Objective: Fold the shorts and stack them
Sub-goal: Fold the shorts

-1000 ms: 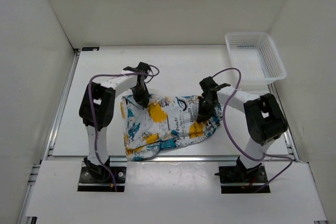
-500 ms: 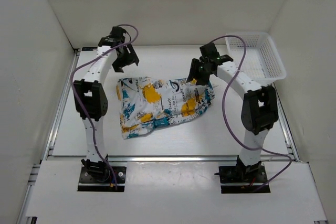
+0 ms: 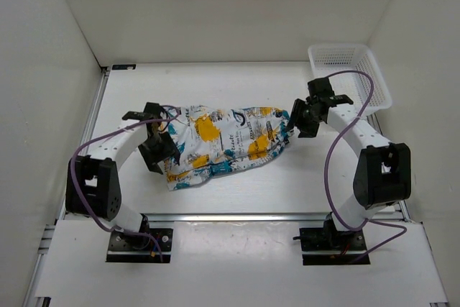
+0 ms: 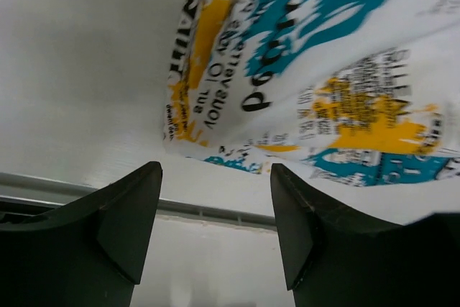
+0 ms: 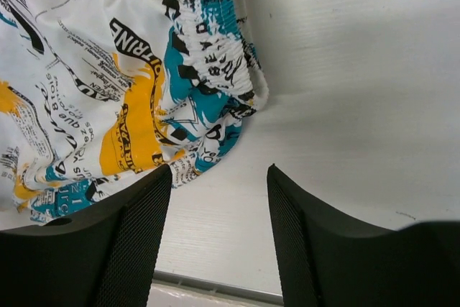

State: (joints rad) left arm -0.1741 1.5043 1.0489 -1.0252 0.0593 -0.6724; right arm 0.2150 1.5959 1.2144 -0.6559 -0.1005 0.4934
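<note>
the shorts (image 3: 226, 145) lie rumpled on the table (image 3: 237, 84) between the left gripper (image 3: 159, 154) and the right gripper (image 3: 298, 121) (both spread apart, grasping nothing), a neat fold and the stacking apparently yet to come.

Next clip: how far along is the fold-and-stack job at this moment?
Done: the shorts lie spread across the table, a bit rumpled, with the elastic waistband toward the right arm.
In hand: nothing. The left gripper and right gripper are both open, one at each end of the fabric.
Left: no clear fold shows yet, so folding and stacking both remain. The white lattice basket sits apart at the far right.
</note>
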